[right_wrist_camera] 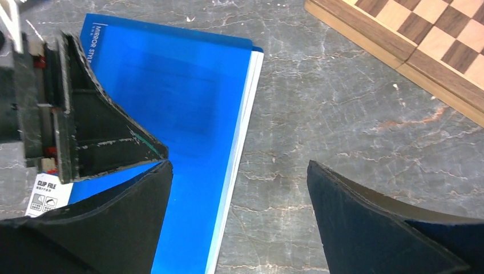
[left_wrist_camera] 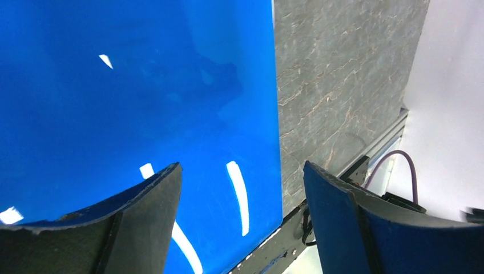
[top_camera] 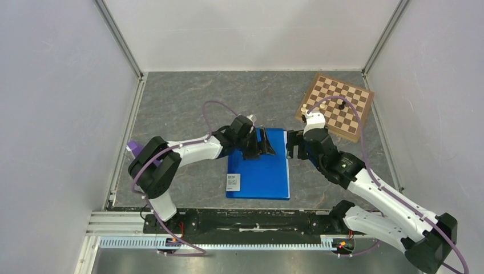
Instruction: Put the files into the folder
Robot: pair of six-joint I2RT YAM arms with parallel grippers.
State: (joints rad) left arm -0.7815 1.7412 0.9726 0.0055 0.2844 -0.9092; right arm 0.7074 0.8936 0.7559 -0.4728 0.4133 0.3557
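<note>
The blue folder (top_camera: 259, 171) lies shut and flat on the table, its white label (top_camera: 233, 182) at the near left corner. The files show only as a thin white edge (right_wrist_camera: 240, 142) along the folder's right side, lying inside it. My left gripper (top_camera: 263, 142) is open and empty over the folder's far end; its wrist view shows the glossy cover (left_wrist_camera: 142, 97) between the fingers, gripper midpoint (left_wrist_camera: 242, 171). My right gripper (top_camera: 295, 145) is open and empty beside the folder's far right edge, well above the table, gripper midpoint (right_wrist_camera: 238, 164). The folder (right_wrist_camera: 188, 103) and the left fingers (right_wrist_camera: 103, 137) show there.
A brown chessboard (top_camera: 338, 105) with a few pieces lies at the back right, also in the right wrist view (right_wrist_camera: 428, 45). A purple object (top_camera: 134, 147) sits at the table's left edge. Grey walls enclose three sides. A metal rail (top_camera: 228, 220) runs along the near edge.
</note>
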